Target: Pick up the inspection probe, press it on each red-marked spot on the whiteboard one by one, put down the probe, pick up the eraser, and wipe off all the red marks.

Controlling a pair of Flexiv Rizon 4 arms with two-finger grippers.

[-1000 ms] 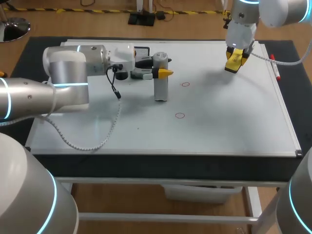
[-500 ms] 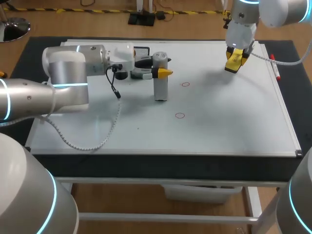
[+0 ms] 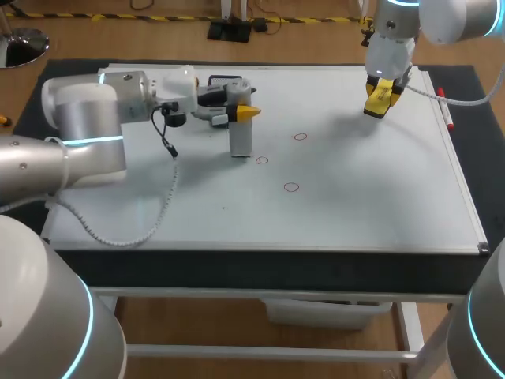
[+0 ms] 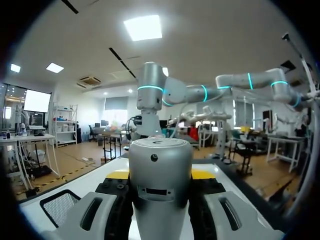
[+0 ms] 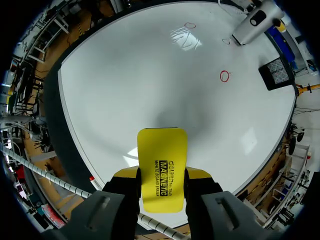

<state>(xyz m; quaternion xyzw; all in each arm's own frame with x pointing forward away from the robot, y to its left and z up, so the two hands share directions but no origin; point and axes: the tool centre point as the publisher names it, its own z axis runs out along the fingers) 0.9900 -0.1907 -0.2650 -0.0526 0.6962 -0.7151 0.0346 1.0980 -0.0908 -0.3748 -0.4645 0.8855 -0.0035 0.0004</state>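
The left gripper clamps the probe upright just above the whiteboard, just left of a red circle, and the right gripper grips the eraser above the far right.

The gripper grips the eraser above the whiteboard; red marks lie ahead, with the probe beyond them.
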